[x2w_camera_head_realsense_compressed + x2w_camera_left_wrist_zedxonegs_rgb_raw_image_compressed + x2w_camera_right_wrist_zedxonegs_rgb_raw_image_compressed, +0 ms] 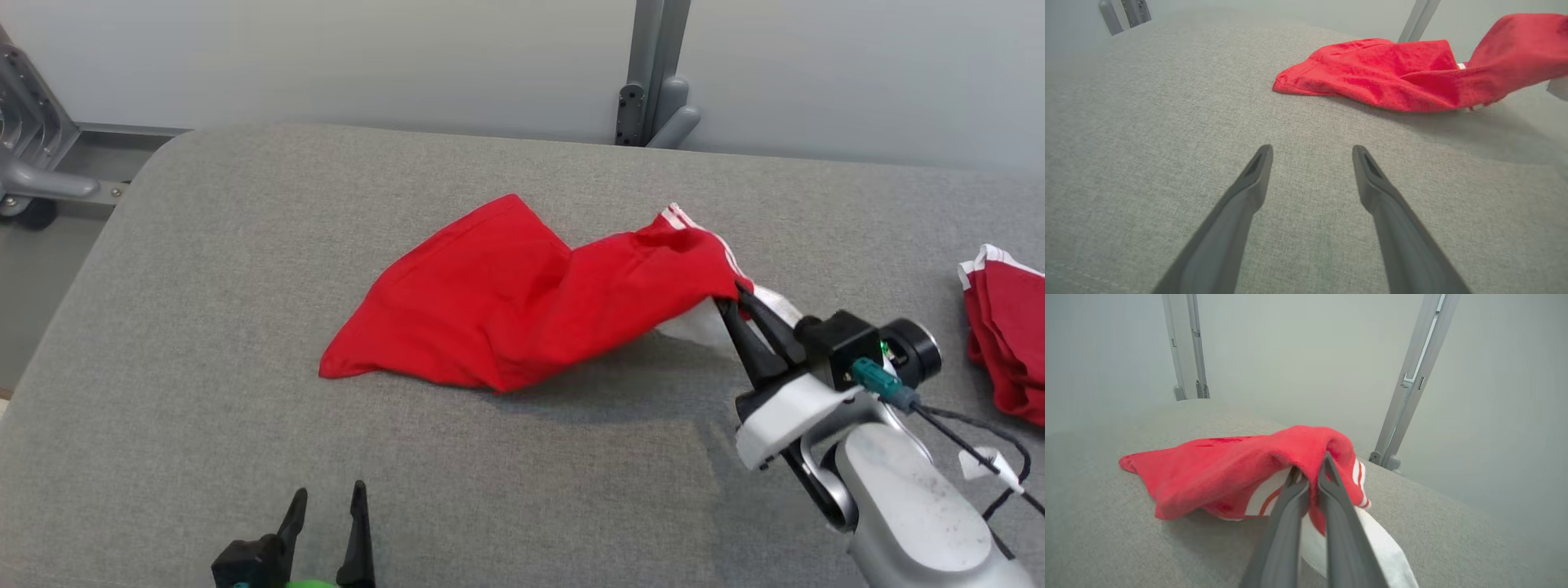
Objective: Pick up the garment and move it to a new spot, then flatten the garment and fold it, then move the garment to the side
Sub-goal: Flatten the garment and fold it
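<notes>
- Your grey padded table (204, 327) carries everything here.
- The red garment (506, 302) sits mid-frame in the head view. Its left part lies crumpled on the table, and its white-striped right end is raised off the surface.
- A second red garment (1008, 343) lies at the right edge, well apart.
- Your right gripper (729, 298), right of centre, is clamped on that raised striped end.
- Your left gripper (329, 487), bottom left, stands spread wide and empty, well short of the garment.
- By my reading you're only at the pick-up. Moving, flattening, folding and setting aside all remain.
</notes>
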Controlling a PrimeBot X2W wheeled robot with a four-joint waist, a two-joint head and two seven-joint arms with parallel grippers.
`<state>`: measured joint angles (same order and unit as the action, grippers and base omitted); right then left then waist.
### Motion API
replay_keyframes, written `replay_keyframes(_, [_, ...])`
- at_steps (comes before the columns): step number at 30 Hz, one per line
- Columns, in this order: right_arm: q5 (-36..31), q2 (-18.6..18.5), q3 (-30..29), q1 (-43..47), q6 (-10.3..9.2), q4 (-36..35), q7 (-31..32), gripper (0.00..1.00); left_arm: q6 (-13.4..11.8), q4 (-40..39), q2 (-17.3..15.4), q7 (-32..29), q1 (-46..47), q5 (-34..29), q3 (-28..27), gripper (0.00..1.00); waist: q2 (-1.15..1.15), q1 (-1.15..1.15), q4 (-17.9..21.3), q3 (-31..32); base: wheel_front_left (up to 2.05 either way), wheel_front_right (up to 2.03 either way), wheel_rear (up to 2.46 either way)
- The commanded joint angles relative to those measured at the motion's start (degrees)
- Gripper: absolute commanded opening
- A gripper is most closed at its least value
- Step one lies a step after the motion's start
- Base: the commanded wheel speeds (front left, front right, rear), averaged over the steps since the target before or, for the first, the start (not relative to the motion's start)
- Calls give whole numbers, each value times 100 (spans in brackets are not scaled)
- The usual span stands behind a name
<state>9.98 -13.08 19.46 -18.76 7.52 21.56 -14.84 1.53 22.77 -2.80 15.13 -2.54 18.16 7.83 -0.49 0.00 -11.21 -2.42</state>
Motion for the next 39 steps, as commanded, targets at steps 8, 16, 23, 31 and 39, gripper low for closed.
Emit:
replay_keyframes(8, [-161,-184,298,-1116,-7,14,553,0,-34,-51,-24,-2,413,187,574,100,49,0,-464,-279,0,0,0])
replay_keyframes(16, [-516,-207,451,-2428,-8,1932,795,100,-102,-130,-20,-2,729,385,1090,100,49,0,-1531,-832,0,0,0])
replay_keyframes(23, [-677,69,60,-2859,-8,3209,426,100,-204,-162,-17,-2,763,466,1181,100,49,0,-1784,-968,0,0,0])
replay_keyframes(31, [-514,450,-250,-2544,-8,3417,-36,100,-265,-234,-21,-2,674,170,729,100,49,0,-1024,-637,0,0,0])
replay_keyframes(39, [-241,388,-689,-1568,-8,2489,-38,100,-214,-295,-21,-2,531,-85,292,100,49,0,-355,-353,0,0,0])
